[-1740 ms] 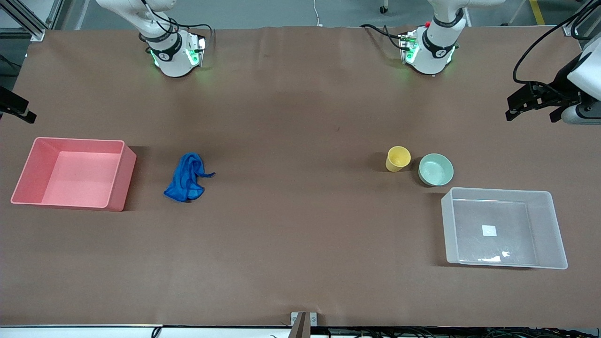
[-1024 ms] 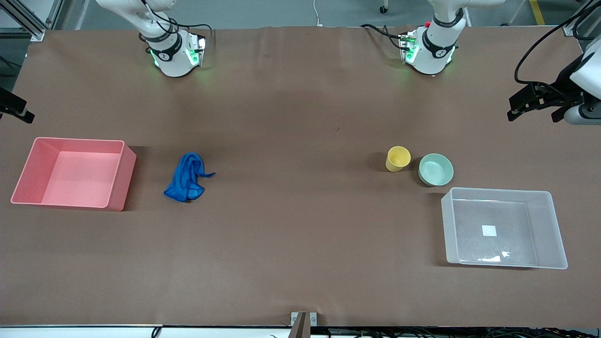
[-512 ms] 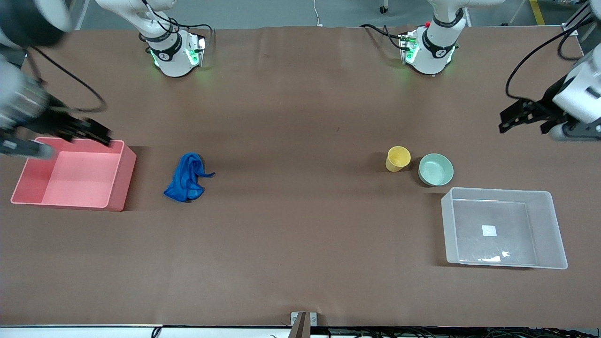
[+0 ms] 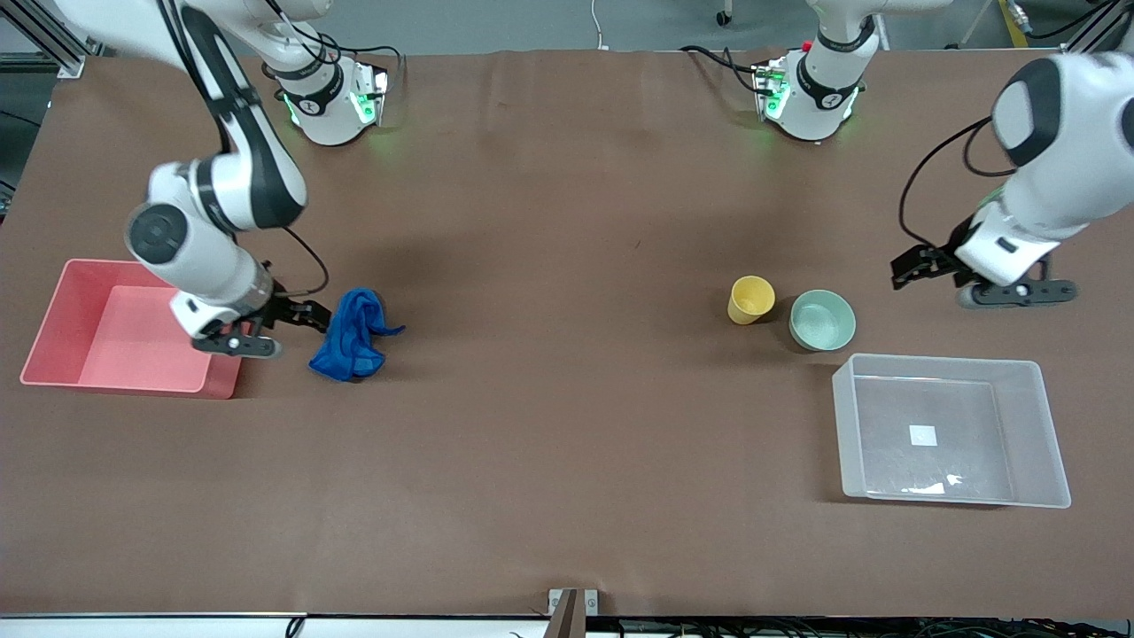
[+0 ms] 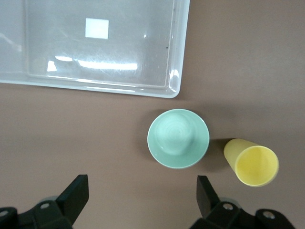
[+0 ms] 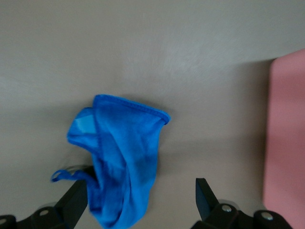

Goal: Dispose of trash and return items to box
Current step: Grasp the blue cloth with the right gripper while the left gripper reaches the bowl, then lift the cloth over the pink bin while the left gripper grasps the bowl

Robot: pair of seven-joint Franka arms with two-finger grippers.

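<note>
Blue rag (image 4: 351, 336) lies crumpled on the surface (image 4: 549, 425) toward my right arm's end, just beside the pink bin (image 4: 53, 354), untouched. Nothing is done yet as far as I can see: pink bin empty, clear box (image 4: 1028, 425) empty apart from the white label (image 4: 922, 435) on its base.

My right gripper (image 4: 297, 315) is over the gap between the pink bin and the rag, low; the fingers are spread wide and hold nothing. In the right wrist view the rag (image 6: 119, 157) sits between and ahead of the fingers (image 6: 207, 198), and the bin wall (image 6: 286, 143) shows at the side.

My left gripper (image 4: 921, 266) is over bare surface toward my left arm's end, near the green bowl (image 4: 822, 320); fingers also wide, empty. The left wrist view shows the bowl (image 5: 177, 138) and the yellow cup (image 5: 252, 163) close together but apart, with the corner of the clear box (image 5: 174, 81) near the bowl. The cup (image 4: 751, 299) stands upright.

Left to do, my judgement: everything. Grab the rag and drop it in the pink bin; pick up the cup and the bowl and put them in the clear box near the front corner at my left arm's end. Both arms look set for a first grasp.
</note>
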